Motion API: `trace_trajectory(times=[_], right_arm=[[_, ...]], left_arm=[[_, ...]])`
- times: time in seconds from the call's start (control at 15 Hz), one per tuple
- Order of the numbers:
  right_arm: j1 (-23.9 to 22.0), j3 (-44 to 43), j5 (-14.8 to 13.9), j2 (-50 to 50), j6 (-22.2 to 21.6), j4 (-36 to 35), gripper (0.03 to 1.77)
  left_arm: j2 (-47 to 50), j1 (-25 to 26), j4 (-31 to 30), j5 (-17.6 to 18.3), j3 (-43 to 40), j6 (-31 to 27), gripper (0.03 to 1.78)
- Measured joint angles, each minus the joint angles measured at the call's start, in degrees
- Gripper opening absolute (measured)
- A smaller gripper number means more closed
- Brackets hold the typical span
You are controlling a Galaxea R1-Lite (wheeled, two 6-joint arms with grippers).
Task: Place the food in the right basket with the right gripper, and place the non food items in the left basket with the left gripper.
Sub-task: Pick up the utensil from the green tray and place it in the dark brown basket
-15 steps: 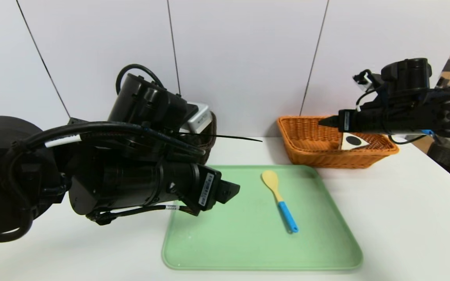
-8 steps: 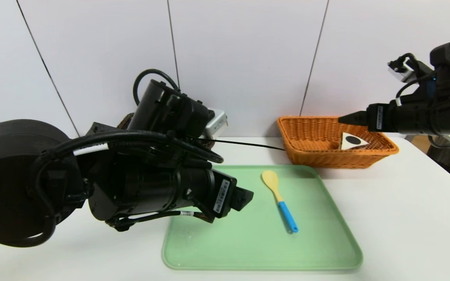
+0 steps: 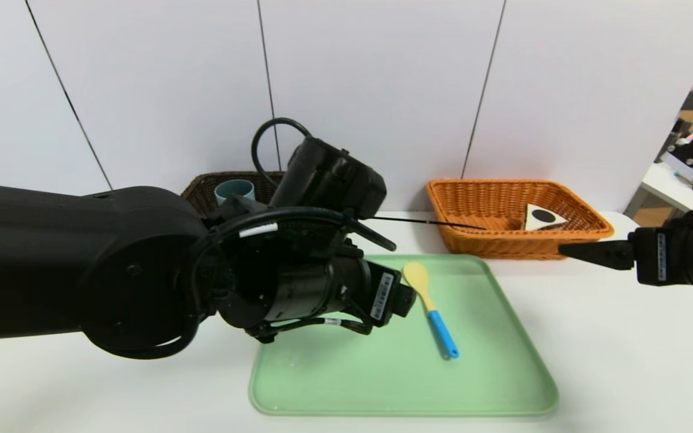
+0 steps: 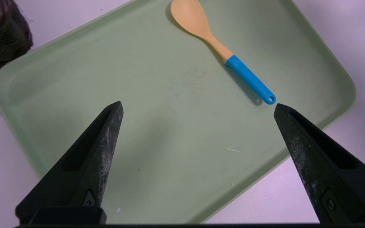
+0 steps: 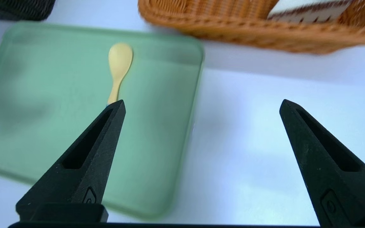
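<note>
The left gripper (image 4: 198, 106) hangs above the green tray (image 4: 74, 79), its two black fingers (image 4: 106, 133) spread wide with nothing between them, angled down toward a spoon (image 4: 223, 53) that lies flat on the tray's far half. The spoon's pale yellow bowl points toward the back wall; its blue handle ends just short of one fingertip in the wrist view, though the two appear not to touch. At the right edge of the scene the right gripper (image 5: 201, 104) is also fully parted and empty, poised over bare white table (image 3: 623, 361) beside the tray, in front of the orange basket (image 3: 479, 237). Inside that basket rests a white triangular item with a dark patch (image 3: 544, 218), possibly a slice of layer cake. Behind the left arm, a dark brown basket (image 3: 202, 189) holds a pale blue cup (image 3: 234, 190).
</note>
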State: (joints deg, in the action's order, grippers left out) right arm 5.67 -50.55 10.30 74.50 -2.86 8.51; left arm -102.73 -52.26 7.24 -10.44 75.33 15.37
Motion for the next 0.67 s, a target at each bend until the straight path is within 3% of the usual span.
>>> trace_trajectory(times=[0.67], right_arm=[[1.7,8.3,0.3,-7.4,0.0,0.4,1.69]], left_arm=[[-14.1,-5.3,2.2,-9.7,13.4,5.2,1.69]])
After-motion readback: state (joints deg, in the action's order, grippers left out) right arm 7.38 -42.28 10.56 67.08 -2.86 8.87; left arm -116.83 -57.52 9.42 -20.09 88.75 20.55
